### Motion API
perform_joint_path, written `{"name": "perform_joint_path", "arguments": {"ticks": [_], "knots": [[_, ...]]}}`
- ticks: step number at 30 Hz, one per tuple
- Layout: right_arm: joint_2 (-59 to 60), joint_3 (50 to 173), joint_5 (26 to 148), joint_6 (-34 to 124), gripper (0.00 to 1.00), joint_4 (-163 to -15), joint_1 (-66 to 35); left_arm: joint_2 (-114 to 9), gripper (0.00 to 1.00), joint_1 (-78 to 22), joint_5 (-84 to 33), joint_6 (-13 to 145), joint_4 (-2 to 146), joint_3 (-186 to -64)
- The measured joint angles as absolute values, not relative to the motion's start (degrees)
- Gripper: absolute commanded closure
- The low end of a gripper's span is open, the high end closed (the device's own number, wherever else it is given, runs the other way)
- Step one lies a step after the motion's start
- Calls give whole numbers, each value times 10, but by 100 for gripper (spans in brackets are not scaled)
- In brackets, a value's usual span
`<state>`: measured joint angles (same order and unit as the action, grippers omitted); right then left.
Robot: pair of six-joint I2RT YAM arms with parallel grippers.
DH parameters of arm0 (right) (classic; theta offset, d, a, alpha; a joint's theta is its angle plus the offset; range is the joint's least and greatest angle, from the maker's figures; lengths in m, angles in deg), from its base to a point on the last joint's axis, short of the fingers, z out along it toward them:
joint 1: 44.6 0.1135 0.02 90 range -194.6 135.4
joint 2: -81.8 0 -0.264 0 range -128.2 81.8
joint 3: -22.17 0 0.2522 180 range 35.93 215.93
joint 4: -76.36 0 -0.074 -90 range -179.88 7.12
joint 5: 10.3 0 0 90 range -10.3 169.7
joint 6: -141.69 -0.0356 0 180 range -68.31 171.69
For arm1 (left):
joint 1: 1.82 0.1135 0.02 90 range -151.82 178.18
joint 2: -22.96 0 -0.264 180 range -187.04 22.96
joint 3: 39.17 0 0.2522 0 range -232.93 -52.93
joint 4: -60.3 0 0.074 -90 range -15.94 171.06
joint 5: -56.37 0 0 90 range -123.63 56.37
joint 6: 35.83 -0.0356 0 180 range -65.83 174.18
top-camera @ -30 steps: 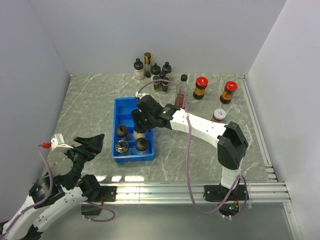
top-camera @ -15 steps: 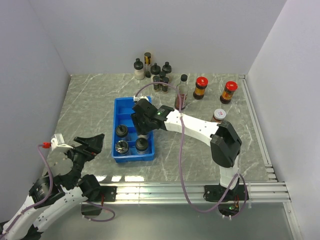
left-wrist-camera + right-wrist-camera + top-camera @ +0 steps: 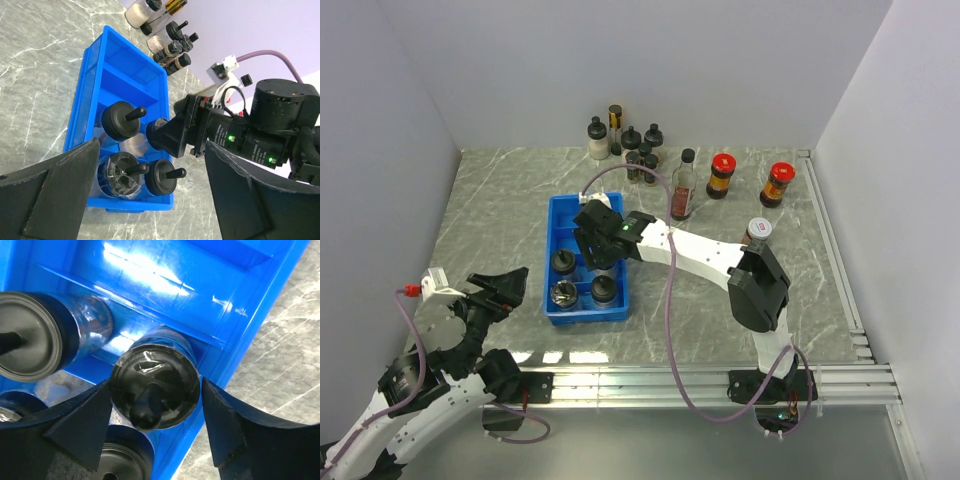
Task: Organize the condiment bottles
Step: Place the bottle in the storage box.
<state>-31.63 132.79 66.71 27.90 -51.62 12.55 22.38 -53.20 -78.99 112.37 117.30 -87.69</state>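
A blue tray holds several black-capped jars: three stand free. A fourth stands in a tray compartment between the fingers of my right gripper, which is open around its cap; the left finger is against it and a small gap shows on the right. In the top view my right gripper covers that jar. My left gripper is open and empty, left of the tray's near end; its wrist view shows the tray.
A cluster of black-capped jars stands at the back wall. A clear sauce bottle, two red-capped bottles and a silver-capped jar stand right of the tray. The tray's far compartments hold nothing.
My right gripper has shifted slightly left over the tray and its elbow has swung left. The left arm has not moved.
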Motion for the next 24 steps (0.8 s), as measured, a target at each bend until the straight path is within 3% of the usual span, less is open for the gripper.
{"name": "perform_joint_path", "arguments": {"ticks": [1,11,15,18,24], "knots": [[-316,1331,665,277,14,-516,125,224,8,-532,-790,1124,1173,-877],[-312,1340,647,258,12,-517,127,224,7,-532,-790,1124,1173,-877],[-283,1337,640,256,6,-524,127,224,5,-532,-791,1122,1172,-877],[-226,1328,628,257,0,-542,126,220,3,-532,-791,1114,1164,-878],[-73,1298,584,263,0,-598,120,174,1,-532,-789,1072,1113,-894]]}}
